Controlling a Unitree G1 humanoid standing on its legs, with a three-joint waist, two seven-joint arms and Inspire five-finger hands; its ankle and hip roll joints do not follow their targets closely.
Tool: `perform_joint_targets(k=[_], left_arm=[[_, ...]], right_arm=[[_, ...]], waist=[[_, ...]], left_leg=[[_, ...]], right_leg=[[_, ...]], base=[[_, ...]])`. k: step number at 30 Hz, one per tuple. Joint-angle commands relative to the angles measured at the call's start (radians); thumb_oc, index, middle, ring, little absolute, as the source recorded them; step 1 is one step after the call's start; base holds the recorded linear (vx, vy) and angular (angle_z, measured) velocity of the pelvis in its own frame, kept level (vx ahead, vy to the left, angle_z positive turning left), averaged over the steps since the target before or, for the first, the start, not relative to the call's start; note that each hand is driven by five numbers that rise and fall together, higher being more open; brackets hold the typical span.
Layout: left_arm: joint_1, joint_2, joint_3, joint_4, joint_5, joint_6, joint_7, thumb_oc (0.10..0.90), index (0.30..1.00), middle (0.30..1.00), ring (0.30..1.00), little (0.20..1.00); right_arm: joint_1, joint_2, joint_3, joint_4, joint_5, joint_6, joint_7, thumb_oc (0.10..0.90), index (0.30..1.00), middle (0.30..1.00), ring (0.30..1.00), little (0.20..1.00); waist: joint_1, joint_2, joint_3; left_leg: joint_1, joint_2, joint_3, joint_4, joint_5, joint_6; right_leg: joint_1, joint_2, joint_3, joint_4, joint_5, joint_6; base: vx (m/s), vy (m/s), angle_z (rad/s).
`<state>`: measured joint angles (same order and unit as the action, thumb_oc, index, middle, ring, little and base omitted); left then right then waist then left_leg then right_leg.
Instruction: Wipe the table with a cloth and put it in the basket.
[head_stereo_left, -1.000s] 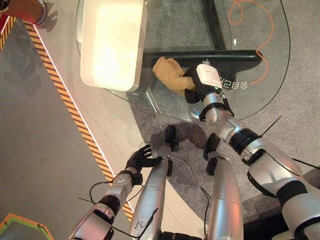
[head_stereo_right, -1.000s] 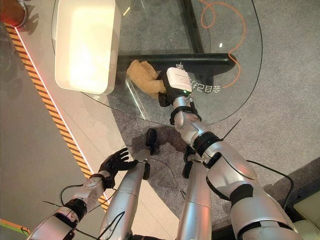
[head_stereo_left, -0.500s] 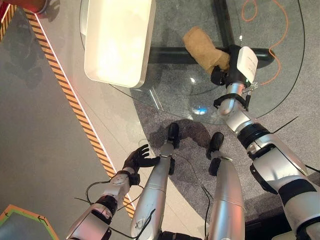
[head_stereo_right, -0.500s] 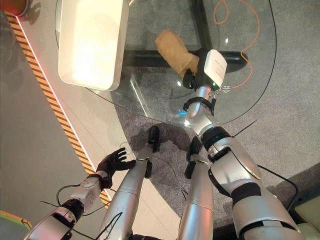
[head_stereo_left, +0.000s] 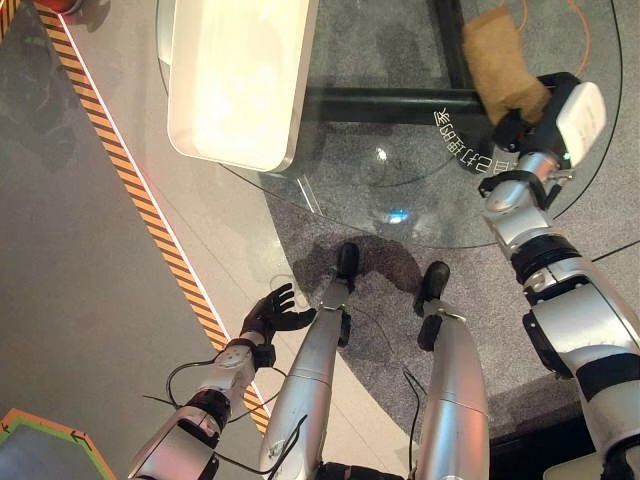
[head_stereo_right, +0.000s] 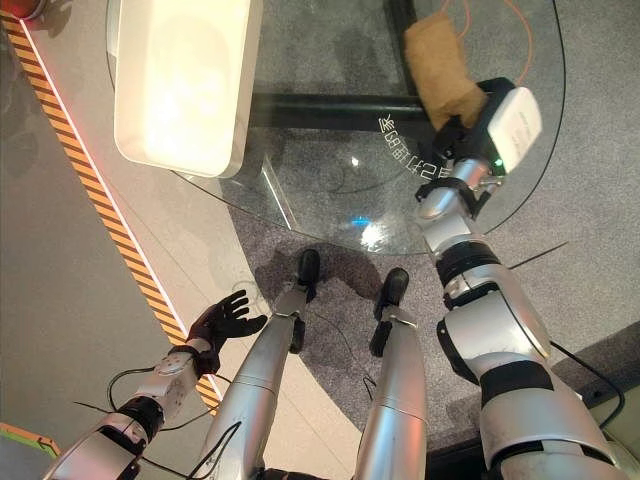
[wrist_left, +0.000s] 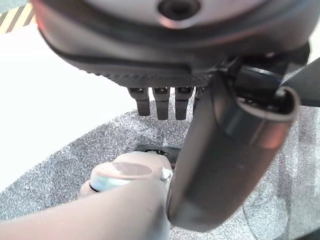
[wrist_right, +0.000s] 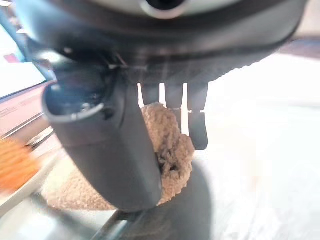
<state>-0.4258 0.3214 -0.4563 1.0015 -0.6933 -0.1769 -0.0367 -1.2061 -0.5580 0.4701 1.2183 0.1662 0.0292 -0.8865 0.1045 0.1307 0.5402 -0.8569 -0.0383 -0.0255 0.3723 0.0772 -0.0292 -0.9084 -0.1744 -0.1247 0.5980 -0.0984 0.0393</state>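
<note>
Left eye view: the right hand (head_stereo_left: 528, 118) grips a tan, nubbly cloth (head_stereo_left: 500, 62) bunched up on the glass table (head_stereo_left: 400, 170).

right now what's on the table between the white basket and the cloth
Bare glass in the left eye view, between the white basket and the cloth.

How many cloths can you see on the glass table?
1. The tan cloth lies on the glass table at its far right part, held by the right hand.
</note>
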Motion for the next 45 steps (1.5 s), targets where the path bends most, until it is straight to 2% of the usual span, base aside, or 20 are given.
perform_joint_targets(k=[1, 4, 5, 6, 11, 25, 34, 45], left_arm=[[0.043, 0.038, 0.039, 0.03, -0.024, -0.014, -0.011, 0.8, 0.9, 0.9, 0.9, 0.9], [0.042, 0.049, 0.046, 0.029, -0.026, -0.009, -0.013, 0.8, 0.9, 0.9, 0.9, 0.9], [0.049, 0.047, 0.043, 0.03, -0.026, -0.008, -0.013, 0.8, 0.9, 0.9, 0.9, 0.9], [0.042, 0.053, 0.051, 0.027, -0.025, -0.008, -0.017, 0.8, 0.9, 0.9, 0.9, 0.9], [0.031, 0.057, 0.051, 0.029, -0.027, -0.005, -0.02, 0.8, 0.9, 0.9, 0.9, 0.9], [0.011, 0.05, 0.051, 0.049, -0.021, -0.01, -0.025, 0.8, 0.9, 0.9, 0.9, 0.9], [0.007, 0.028, 0.051, 0.044, 0.005, -0.013, -0.015, 0.8, 0.9, 0.9, 0.9, 0.9], [0.009, -0.008, 0.04, 0.045, 0.024, -0.028, 0.002, 0.8, 0.9, 0.9, 0.9, 0.9]], right_arm=[[0.006, -0.221, -0.058, 0.022, 0.082, -0.015, -0.142, 0.1, 0.3, 0.3, 0.3, 0.2], [0.019, -0.232, -0.073, 0.015, 0.098, -0.02, -0.138, 0.1, 0.3, 0.3, 0.3, 0.2], [0.026, -0.231, -0.071, 0.016, 0.1, -0.02, -0.138, 0.1, 0.3, 0.3, 0.3, 0.2], [0.023, -0.235, -0.077, 0.003, 0.089, -0.014, -0.129, 0.1, 0.3, 0.3, 0.3, 0.2], [0.011, -0.229, -0.059, -0.003, 0.061, -0.014, -0.11, 0.1, 0.3, 0.3, 0.3, 0.2], [-0.031, -0.147, 0.075, -0.157, -0.065, -0.084, 0.0, 0.1, 0.3, 0.3, 0.3, 0.2], [-0.043, -0.079, 0.191, -0.323, -0.173, -0.038, 0.144, 0.1, 0.3, 0.3, 0.3, 0.2], [-0.011, 0.008, 0.323, -0.488, -0.264, -0.047, 0.323, 0.1, 0.3, 0.3, 0.3, 0.2]], waist=[[-0.019, 0.026, -0.02], [-0.023, 0.018, -0.02], [-0.023, 0.019, -0.02], [-0.026, 0.015, -0.02], [-0.025, 0.013, -0.02], [-0.018, 0.015, -0.02], [-0.009, 0.014, -0.02], [-0.006, 0.023, -0.02]], left_leg=[[0.015, -0.005, 0.071, 0.062, -0.111, 0.035], [0.01, -0.004, 0.067, 0.065, -0.113, 0.036], [0.032, -0.005, 0.062, 0.074, -0.144, 0.031], [0.009, -0.004, 0.066, 0.063, -0.112, 0.036], [0.004, -0.004, 0.063, 0.064, -0.112, 0.035], [0.016, -0.013, 0.06, 0.051, -0.103, 0.029], [0.022, -0.021, 0.062, 0.043, -0.096, 0.026], [0.041, -0.026, 0.073, 0.025, -0.085, 0.018]], right_leg=[[-0.008, 0.06, -0.055, -0.054, 0.038, -0.017], [-0.01, 0.064, -0.053, -0.055, 0.04, -0.016], [0.008, 0.067, -0.042, -0.041, 0.009, -0.007], [-0.012, 0.068, -0.05, -0.058, 0.042, -0.016], [-0.013, 0.069, -0.049, -0.063, 0.044, -0.015], [0.001, 0.071, -0.053, -0.073, 0.036, -0.018], [0.01, 0.074, -0.064, -0.08, 0.03, -0.024], [0.025, 0.07, -0.071, -0.09, 0.023, -0.026]], base=[[0.0, -0.02, -0.08], [0.03, -0.021, -0.06], [0.0, -0.017, -0.04], [0.0, -0.013, -0.04], [-0.02, -0.007, -0.05], [0.0, 0.0, -0.02], [0.0, 0.0, 0.0], [0.0, 0.0, 0.0]])
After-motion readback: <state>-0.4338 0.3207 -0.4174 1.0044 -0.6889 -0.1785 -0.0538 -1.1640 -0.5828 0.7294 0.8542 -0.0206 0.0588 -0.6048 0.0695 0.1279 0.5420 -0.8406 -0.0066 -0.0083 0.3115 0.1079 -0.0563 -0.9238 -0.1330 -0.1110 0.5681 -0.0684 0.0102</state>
